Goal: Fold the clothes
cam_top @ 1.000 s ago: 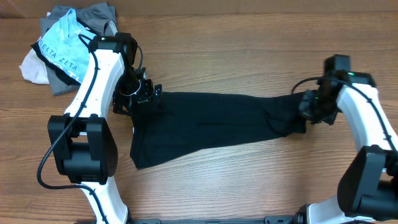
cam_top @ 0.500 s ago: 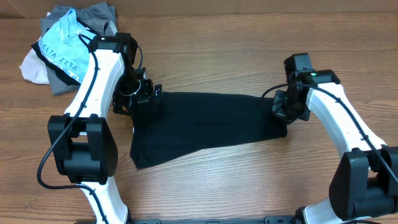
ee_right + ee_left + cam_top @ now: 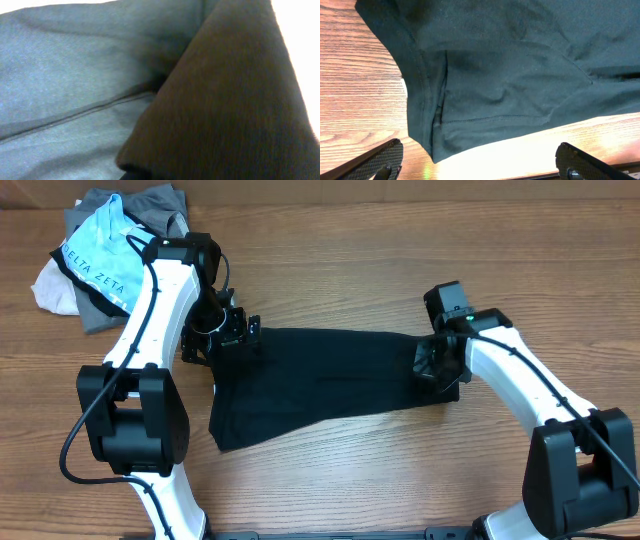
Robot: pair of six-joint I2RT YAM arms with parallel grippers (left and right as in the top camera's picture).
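Shirt (image 3: 330, 380) is lying stretched along the bench (image 3: 330, 480), black and mostly flat, spanning the gap between the two sets of fingers. Left fingers (image 3: 380, 161) are standing spread wide over one end of it. In the wrist view its hemmed corner is lying between the two tips, nearer one than the other, with bare wood showing beside it and nothing gripped. Right fingers (image 3: 436, 368) are pressing together at the opposite end, pinching the fabric, which is bunching there. Their wrist view is filling with cloth, a dark fold rising close over a flatter seamed layer. Beyond the left fingers, well apart from the shirt, a pile (image 3: 100, 265) of other garments is sitting.
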